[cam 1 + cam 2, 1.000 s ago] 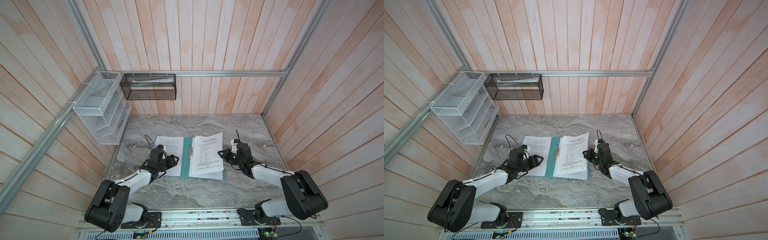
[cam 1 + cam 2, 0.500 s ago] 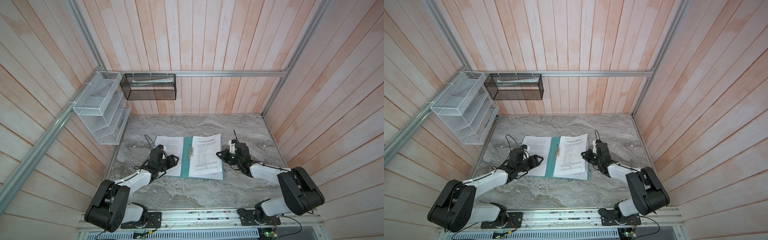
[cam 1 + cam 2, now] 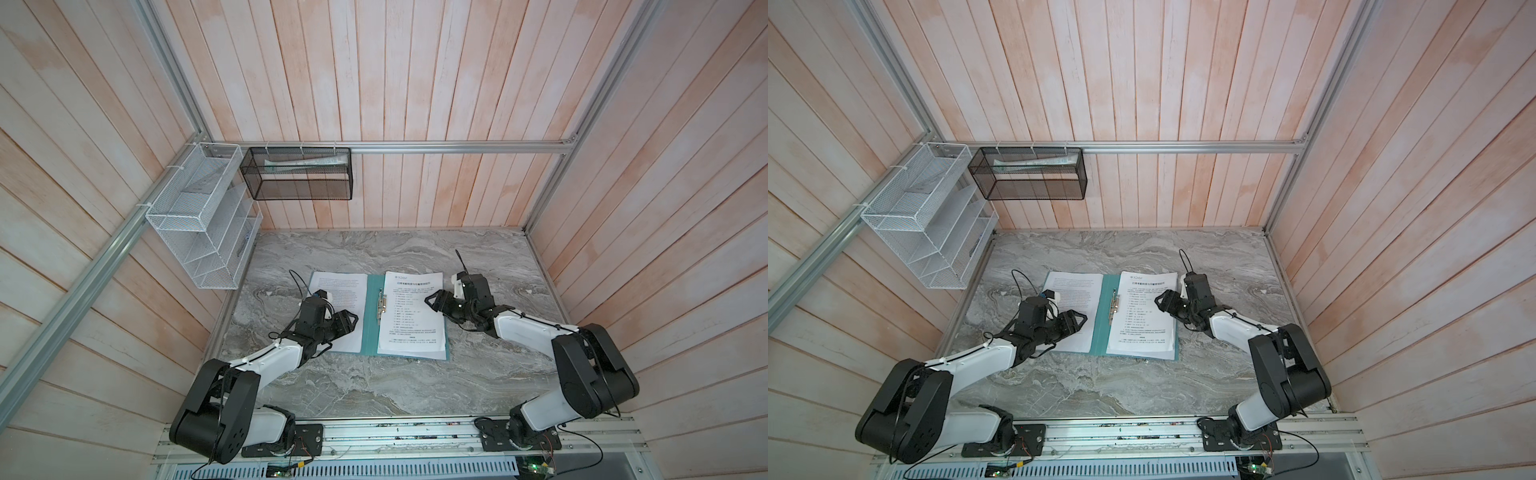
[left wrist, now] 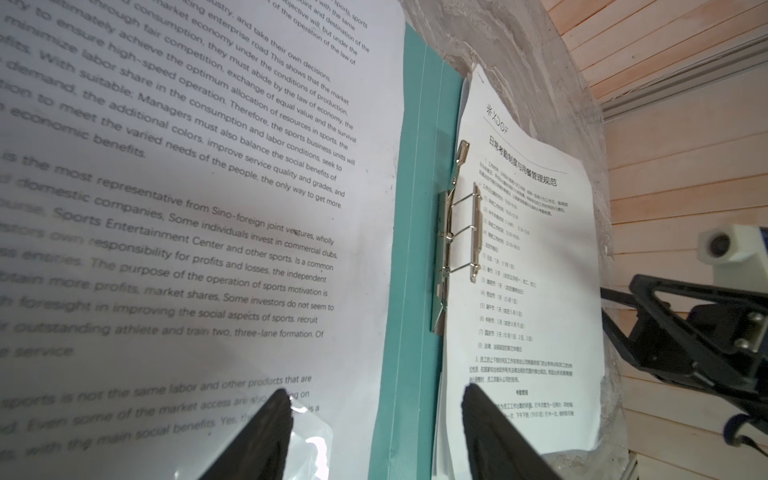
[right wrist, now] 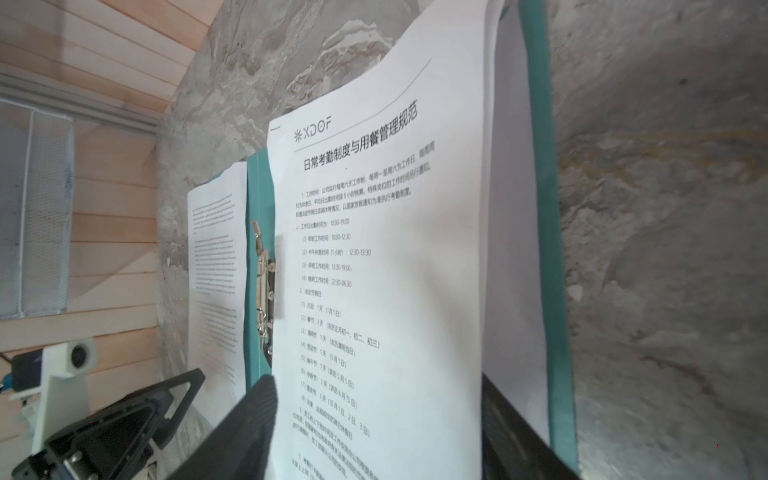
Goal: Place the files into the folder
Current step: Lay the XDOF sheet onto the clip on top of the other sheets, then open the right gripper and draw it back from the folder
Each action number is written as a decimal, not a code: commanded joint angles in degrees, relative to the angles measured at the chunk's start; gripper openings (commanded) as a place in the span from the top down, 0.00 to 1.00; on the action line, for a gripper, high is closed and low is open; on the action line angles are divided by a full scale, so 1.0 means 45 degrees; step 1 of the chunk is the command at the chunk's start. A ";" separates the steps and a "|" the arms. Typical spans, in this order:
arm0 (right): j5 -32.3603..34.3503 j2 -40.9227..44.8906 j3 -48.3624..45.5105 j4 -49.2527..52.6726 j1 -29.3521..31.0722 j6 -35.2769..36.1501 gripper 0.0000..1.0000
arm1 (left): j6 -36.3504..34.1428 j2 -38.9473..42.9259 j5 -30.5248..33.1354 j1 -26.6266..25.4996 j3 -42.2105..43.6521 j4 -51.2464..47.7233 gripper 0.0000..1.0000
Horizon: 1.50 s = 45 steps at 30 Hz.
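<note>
The teal folder (image 3: pixel 371 328) lies open on the marble table, its silver clip (image 3: pixel 381 305) along the spine. A file with a logo heading (image 3: pixel 413 311) rests on its right half over another white sheet (image 5: pixel 511 208). A file of English text (image 3: pixel 338 286) covers the left half. My left gripper (image 3: pixel 351 324) hovers open low over the left file near the spine (image 4: pixel 376 395). My right gripper (image 3: pixel 436 303) is open at the right edge of the logo sheet, which runs between its wide-apart fingers (image 5: pixel 376 380).
A white wire rack (image 3: pixel 199 224) hangs on the left wall. A black mesh basket (image 3: pixel 299 174) with a rolled paper hangs on the back wall. Wooden walls close in the table (image 3: pixel 374 386) on three sides. Bare marble lies in front of and behind the folder.
My right gripper has gone from shut to open. The logo sheet, skewed and raised a second ago, now lies square on the folder's right half. The left arm has held still.
</note>
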<state>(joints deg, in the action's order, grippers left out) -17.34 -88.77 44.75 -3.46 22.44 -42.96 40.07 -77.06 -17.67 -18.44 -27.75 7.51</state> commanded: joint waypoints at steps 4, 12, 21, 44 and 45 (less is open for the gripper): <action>0.1283 -0.0527 0.0780 0.3913 -0.0264 0.2068 0.23 | -0.0195 0.0081 0.0174 -0.0005 -0.0025 -0.0160 0.32; 0.0937 -0.0040 -0.0138 0.3058 -0.0999 0.1852 0.29 | -0.0214 0.0268 0.0340 -0.0007 0.0093 -0.0262 0.32; -0.0550 -0.1071 -0.0511 0.2015 -0.1059 0.1608 0.34 | -0.0155 0.0402 0.0416 -0.0009 0.0170 -0.0350 0.32; -0.1942 -0.2793 0.1816 0.1941 -0.1964 0.2243 0.37 | -0.0116 0.0403 0.0673 0.0002 0.0202 -0.0418 0.32; -0.1710 -0.2504 0.1912 0.2127 -0.2105 0.2378 0.37 | -0.0135 0.0439 0.0698 -0.0001 0.0176 -0.0416 0.32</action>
<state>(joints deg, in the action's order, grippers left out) -28.01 -101.78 52.14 1.39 14.39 -34.28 40.10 -76.05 -15.92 -18.44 -27.57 6.31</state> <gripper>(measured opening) 0.626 0.680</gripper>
